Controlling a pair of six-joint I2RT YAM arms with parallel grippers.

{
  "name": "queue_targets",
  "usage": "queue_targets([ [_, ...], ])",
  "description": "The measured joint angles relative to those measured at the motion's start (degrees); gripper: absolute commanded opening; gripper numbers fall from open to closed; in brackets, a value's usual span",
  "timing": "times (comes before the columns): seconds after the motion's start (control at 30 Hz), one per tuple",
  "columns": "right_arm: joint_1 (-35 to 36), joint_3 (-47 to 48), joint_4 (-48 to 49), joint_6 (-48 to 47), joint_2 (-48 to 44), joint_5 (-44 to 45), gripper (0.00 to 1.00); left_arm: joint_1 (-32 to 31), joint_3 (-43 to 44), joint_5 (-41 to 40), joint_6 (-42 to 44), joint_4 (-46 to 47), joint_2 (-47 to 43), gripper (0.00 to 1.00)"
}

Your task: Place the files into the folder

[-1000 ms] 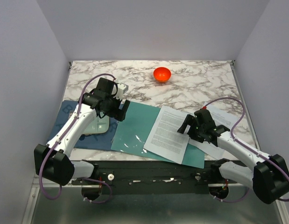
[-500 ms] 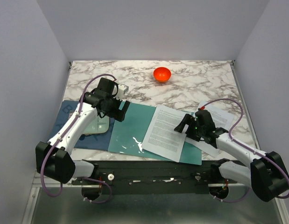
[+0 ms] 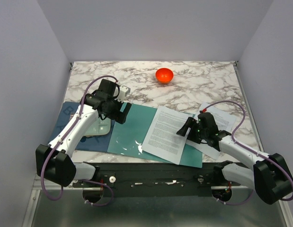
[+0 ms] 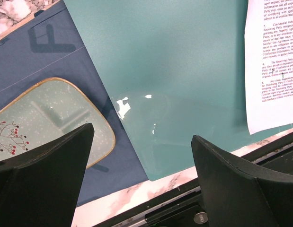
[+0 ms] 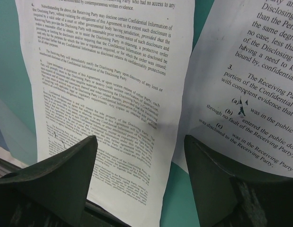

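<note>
So the folder [image 3: 129,135] lies open and flat along the near edge of the table [image 3: 208,87], about mid-way, glossy inside pocket up. One of the files [image 3: 165,135] sits on its right half, a bit crooked. The second sheet [image 3: 223,122] hangs off the folder's right side toward the table's right edge.

The right gripper [image 3: 188,127] is low over the gap between the two sheets. Its jaws are wide apart with nothing pinched, so my guess is it's lining up to drag or nudge paper further in.

The left gripper [image 3: 123,113] is fully spread and empty above the folder's left edge, probably ready to pin it down.

Left of that there's a dark blue mat [image 3: 66,118] with a mint plate [image 3: 96,128] on it, and an orange bowl [image 3: 164,74] near the far edge. Marble-look top, plain pale walls on three sides.
</note>
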Motion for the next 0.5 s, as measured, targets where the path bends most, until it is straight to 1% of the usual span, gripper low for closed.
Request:
queue_targets([
  [0.03, 0.0, -0.1, 0.0, 0.0, 0.0, -0.2, 0.76, 0.0, -0.1, 0.0, 0.1, 0.0, -0.2, 0.99],
  [0.2, 0.0, -0.5, -0.1, 0.4, 0.0, -0.5, 0.70, 0.0, -1.4, -0.2, 0.3, 0.0, -0.7, 0.99],
  [0.3, 0.0, -0.5, -0.3, 0.4, 0.0, -0.6, 0.64, 0.0, -2.2, -0.3, 0.4, 0.0, -0.7, 0.99],
  [0.43, 0.0, -0.5, -0.5, 0.6, 0.0, -0.7, 0.53, 0.0, -2.6, -0.4, 0.5, 0.0, -0.7, 0.99],
  [0.5, 0.0, -0.5, -0.5, 0.9, 0.2, -0.8, 0.50, 0.0, -2.9, -0.4, 0.6, 0.0, -0.7, 0.99],
])
